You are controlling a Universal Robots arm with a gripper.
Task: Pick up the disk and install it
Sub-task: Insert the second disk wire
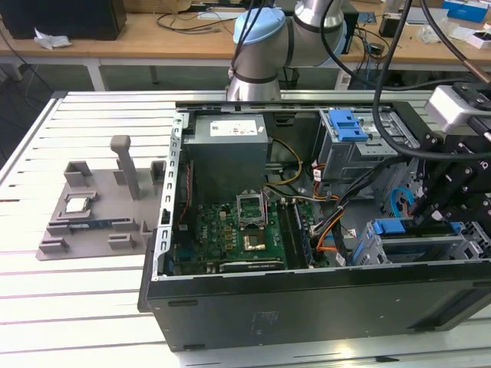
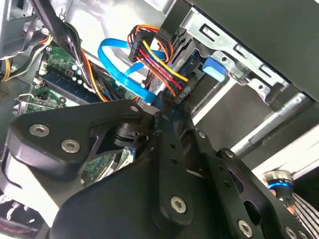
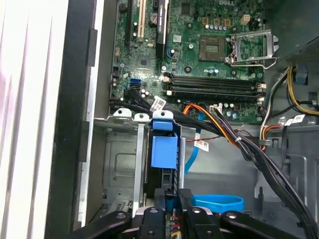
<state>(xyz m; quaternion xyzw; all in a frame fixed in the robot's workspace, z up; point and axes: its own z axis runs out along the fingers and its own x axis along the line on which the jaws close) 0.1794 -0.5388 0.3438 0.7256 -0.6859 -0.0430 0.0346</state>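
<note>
The gripper (image 1: 420, 217) hangs inside the open computer case (image 1: 307, 303), at about three o'clock from the motherboard (image 1: 245, 238) in the exterior view. Its fingers (image 3: 172, 196) look pressed together on the end of the disk (image 3: 163, 152), which sits upright in the drive cage (image 3: 119, 169), blue rails showing
</note>
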